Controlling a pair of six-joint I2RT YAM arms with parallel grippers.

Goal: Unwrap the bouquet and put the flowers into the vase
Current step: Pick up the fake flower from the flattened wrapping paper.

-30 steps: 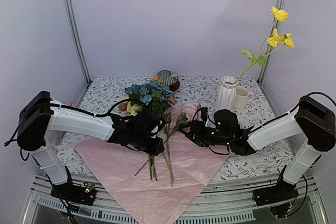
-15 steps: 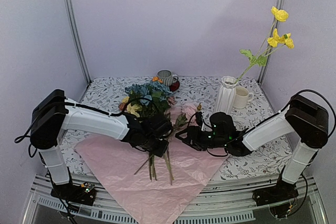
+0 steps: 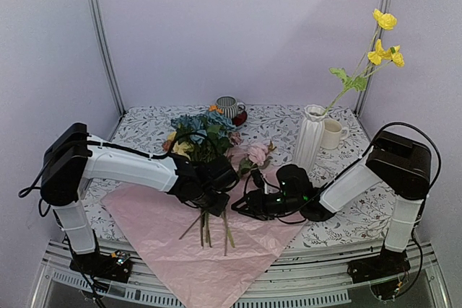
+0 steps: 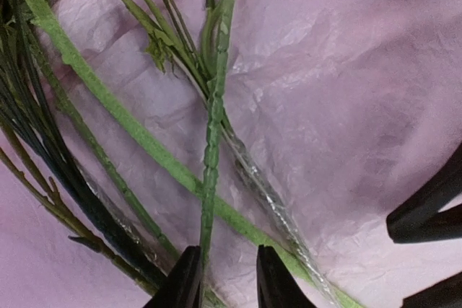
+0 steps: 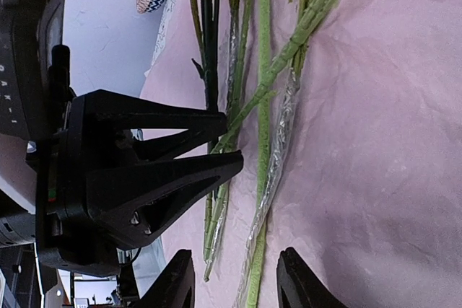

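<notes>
left jaw gapes astride a stem, the right one gapes empty just right of the stems [image 4: 346, 106]; the vase [image 3: 311, 138] holds yellow poppies [image 3: 385, 54].

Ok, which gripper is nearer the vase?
Right. The right gripper sits in front and left of the vase, on the paper; the left gripper is farther left, at the stems.

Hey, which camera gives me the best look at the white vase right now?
The top external view. The vase stands whole there at the back right, beside the cream mug, with a yellow-flowered stem in it. Neither wrist view shows it: both look down at stems and pink paper.
</notes>
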